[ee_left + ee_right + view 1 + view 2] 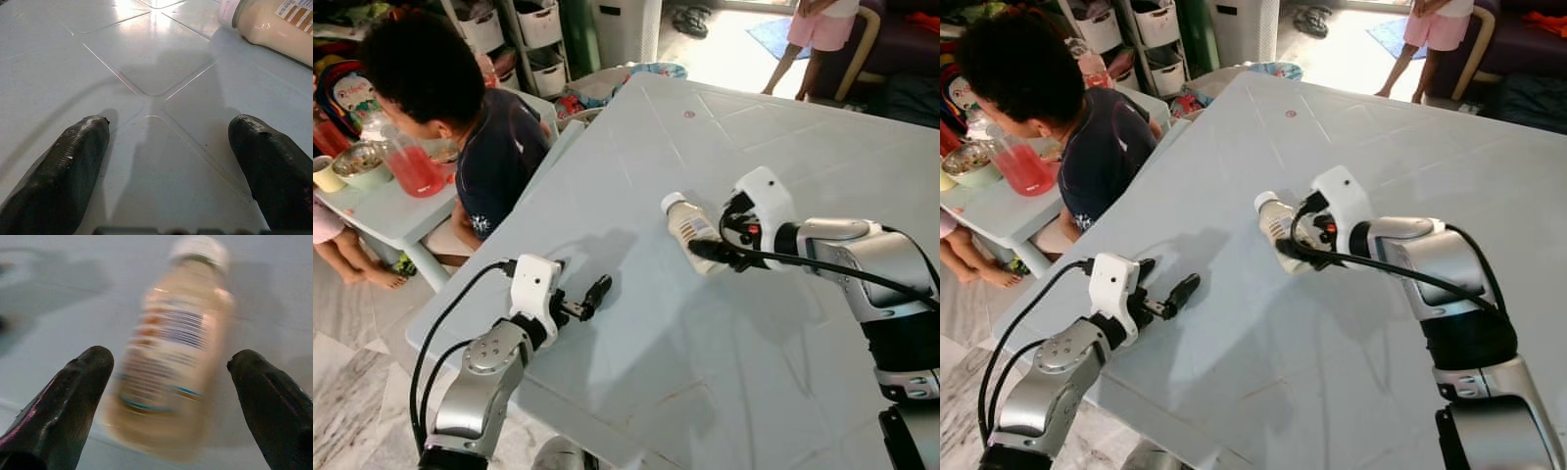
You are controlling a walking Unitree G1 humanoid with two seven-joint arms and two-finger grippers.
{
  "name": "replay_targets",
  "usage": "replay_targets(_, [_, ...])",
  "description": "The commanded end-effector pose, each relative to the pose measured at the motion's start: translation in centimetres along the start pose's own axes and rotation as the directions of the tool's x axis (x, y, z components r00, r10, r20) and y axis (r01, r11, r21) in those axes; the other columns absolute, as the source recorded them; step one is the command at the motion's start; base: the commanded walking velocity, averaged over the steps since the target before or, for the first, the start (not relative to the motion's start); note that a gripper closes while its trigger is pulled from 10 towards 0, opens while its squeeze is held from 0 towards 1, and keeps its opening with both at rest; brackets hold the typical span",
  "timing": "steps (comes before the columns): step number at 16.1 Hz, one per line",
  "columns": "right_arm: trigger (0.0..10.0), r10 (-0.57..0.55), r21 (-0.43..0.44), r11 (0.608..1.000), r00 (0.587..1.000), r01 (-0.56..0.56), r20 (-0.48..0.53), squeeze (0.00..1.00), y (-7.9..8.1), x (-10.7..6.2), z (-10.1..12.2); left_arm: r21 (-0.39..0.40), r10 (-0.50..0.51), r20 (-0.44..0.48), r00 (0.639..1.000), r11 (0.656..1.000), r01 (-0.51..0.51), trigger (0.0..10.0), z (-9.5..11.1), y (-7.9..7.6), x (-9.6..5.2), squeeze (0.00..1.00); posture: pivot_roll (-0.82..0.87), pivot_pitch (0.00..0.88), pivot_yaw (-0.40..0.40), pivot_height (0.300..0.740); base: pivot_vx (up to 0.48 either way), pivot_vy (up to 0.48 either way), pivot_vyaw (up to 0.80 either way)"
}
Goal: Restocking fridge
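A small bottle [688,227] of cream-coloured drink, with a white cap and a printed label, lies on its side on the pale blue table [646,372]. My right gripper [707,251] is open at the bottle's base end. In the right wrist view the blurred bottle [171,352] sits between the two spread fingers [83,382], and I cannot tell whether they touch it. My left gripper [597,292] is open and low over the table near its left edge, holding nothing. In the left wrist view the bottle [274,24] lies well ahead of that gripper.
A person [460,117] sits close to the table's left edge at a smaller table [382,211] that carries a red pitcher [411,166] and a bowl [360,162]. Another person [818,39] stands at the back. Storage bins [543,44] line the far wall.
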State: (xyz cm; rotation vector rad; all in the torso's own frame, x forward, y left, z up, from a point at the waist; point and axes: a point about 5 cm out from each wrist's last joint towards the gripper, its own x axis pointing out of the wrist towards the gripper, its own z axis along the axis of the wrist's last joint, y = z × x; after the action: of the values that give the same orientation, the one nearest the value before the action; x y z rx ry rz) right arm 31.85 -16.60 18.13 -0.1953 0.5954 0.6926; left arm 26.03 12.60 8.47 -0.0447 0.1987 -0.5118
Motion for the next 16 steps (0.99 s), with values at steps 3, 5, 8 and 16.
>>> replay_targets(3, [10.0, 0.076, -0.015, 0.997, 0.997, -0.076, -0.017, 1.0, 1.5, 0.8, -0.6, 0.008, -0.024, -0.03, 0.999, 1.0, 0.025, 10.0, -0.4, -0.2, 0.4, 0.0, -0.09, 0.079, 0.067, 0.74, 0.0, 0.0, 0.0])
replay_targets(5, [10.0, 0.124, 0.01, 0.992, 0.988, -0.124, -0.087, 0.0, 1.6, 1.5, -2.4, 0.006, -0.027, -0.031, 0.999, 1.0, 0.027, 10.0, -0.5, -0.3, 0.3, 0.0, -0.08, 0.08, 0.067, 0.74, 0.0, 0.0, 0.0])
replay_targets(8, [10.0, 0.099, -0.054, 0.992, 0.965, -0.115, -0.244, 0.0, 0.8, 3.2, -6.0, 0.004, -0.034, -0.036, 0.999, 0.999, 0.034, 10.0, -0.8, -0.8, 0.2, 0.0, -0.07, 0.079, 0.064, 0.74, 0.0, 0.0, 0.0])
replay_targets(16, [10.0, 0.03, -0.474, 0.87, 0.975, -0.134, -0.22, 0.0, 0.8, 3.4, -5.6, 0.006, -0.031, -0.057, 0.998, 0.999, 0.031, 10.0, -1.2, -0.8, -0.3, 0.0, -0.06, 0.089, 0.065, 0.74, 0.0, 0.0, 0.0])
